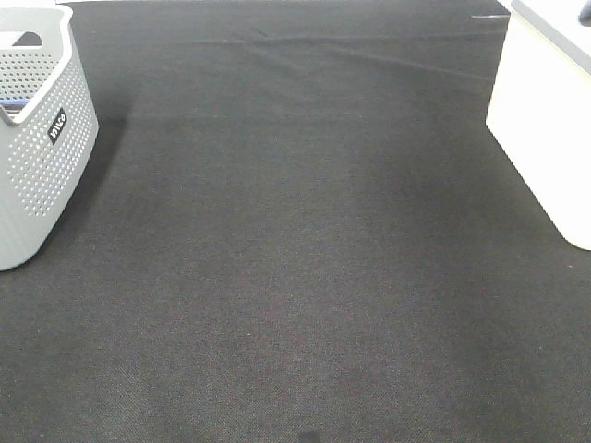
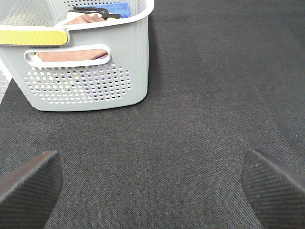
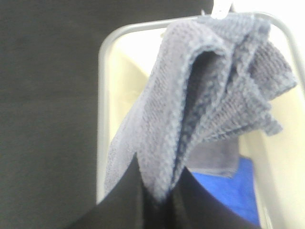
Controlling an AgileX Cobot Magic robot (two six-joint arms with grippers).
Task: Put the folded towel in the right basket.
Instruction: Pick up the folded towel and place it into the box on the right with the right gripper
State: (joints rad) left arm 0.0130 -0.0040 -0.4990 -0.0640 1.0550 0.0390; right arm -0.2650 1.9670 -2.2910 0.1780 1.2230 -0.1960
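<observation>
In the right wrist view my right gripper [image 3: 157, 202] is shut on the folded grey towel [image 3: 205, 90]. The towel hangs from the jaws above the open top of the cream right basket [image 3: 102, 95]. That basket stands at the right edge of the exterior high view [image 1: 545, 138]. My left gripper [image 2: 152, 186] is open and empty above the black table cloth, its fingertips [image 2: 28, 183] wide apart. Neither gripper shows in the exterior high view.
A grey perforated basket [image 1: 37, 157] stands at the left; the left wrist view [image 2: 95, 62] shows a brownish towel [image 2: 71, 55] and a blue cloth [image 2: 116, 8] in it. A blue cloth [image 3: 228, 191] and a grey cloth [image 3: 214, 161] lie in the right basket. Black cloth [image 1: 295, 258] covers the table.
</observation>
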